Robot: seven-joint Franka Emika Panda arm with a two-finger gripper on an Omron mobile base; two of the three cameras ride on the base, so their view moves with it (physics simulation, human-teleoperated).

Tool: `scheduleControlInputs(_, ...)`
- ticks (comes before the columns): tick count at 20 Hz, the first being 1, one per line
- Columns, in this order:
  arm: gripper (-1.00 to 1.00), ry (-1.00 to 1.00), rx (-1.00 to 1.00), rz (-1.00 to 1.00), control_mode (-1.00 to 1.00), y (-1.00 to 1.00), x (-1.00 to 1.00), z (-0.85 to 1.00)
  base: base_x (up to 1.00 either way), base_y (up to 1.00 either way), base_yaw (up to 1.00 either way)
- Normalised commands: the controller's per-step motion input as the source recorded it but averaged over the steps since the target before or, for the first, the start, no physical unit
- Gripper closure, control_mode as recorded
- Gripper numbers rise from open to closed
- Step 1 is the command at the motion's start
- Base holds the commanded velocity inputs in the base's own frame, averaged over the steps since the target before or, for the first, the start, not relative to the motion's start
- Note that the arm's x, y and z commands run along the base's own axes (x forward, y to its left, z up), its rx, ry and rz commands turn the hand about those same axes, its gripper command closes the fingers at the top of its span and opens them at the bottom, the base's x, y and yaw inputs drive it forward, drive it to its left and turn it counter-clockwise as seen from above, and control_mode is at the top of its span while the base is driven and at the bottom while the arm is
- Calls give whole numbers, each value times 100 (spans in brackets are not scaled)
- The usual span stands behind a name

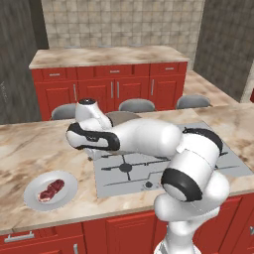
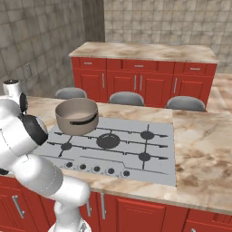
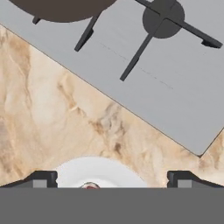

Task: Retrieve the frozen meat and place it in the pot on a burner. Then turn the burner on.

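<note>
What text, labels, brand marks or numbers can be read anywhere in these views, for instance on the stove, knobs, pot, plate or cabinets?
None. The stove, its knobs, the pot, the plate and the red cabinets carry no legible words, numbers or signs.

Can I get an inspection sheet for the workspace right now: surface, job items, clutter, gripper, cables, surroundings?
Surface: marble counter with inset grey cooktop.
Job's things: frozen meat lies on a white plate, left of the cooktop; pot sits on the cooktop's rear left burner.
Clutter: nothing seen.
Grippers: gripper open, holding nothing, above the counter near the plate's rim.
Cables: nothing seen.
Surroundings: red cabinets, three grey stools behind the counter, tiled walls.
</note>
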Motion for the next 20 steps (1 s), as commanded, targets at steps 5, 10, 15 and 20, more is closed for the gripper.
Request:
scheduleControlInputs(5,-100,0,3,-3,-100,49,4,-28,0,0,0)
scheduleControlInputs(10,-100,0,1,-3,-100,50,13,-14,0,0,0)
scheduleControlInputs(15,-100,0,0,8,-100,21,-12,0,0,0,0)
scheduleControlInputs(20,-100,15,-1,21,-100,32,-1,-3,0,0,0)
